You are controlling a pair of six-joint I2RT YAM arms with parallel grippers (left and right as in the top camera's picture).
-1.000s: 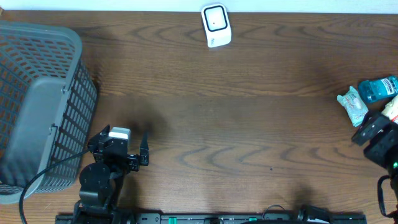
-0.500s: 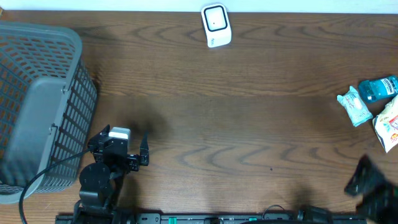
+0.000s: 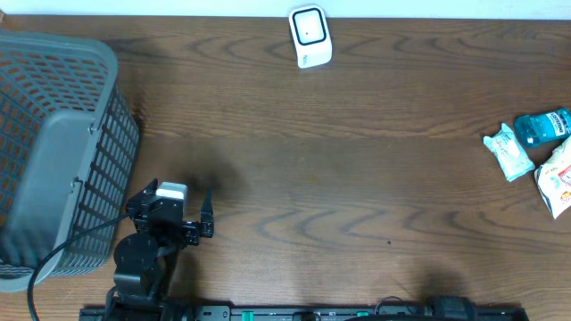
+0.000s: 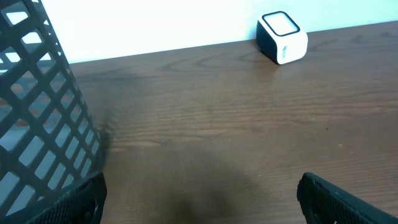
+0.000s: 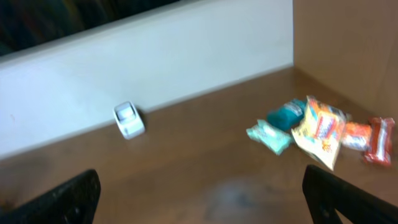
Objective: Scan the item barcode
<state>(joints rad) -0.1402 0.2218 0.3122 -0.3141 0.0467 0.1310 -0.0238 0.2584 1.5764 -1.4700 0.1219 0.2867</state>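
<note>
My left gripper [image 4: 199,208] beside the basket [image 3: 53,152] and my right gripper [image 5: 202,202] are both wide open and empty. The items [image 3: 542,127] lie at the right edge, well apart from the scanner [image 3: 310,36]. I judge nothing is picked or scanned yet.

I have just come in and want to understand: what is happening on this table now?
Nothing is being handled at this moment. The left gripper is open and empty beside the grey plastic mesh basket. The right gripper, also open and empty, looks toward the colourful packaged items on the brown wooden table. The white box-shaped barcode scanner stands at the far edge, with no item near it.
</note>
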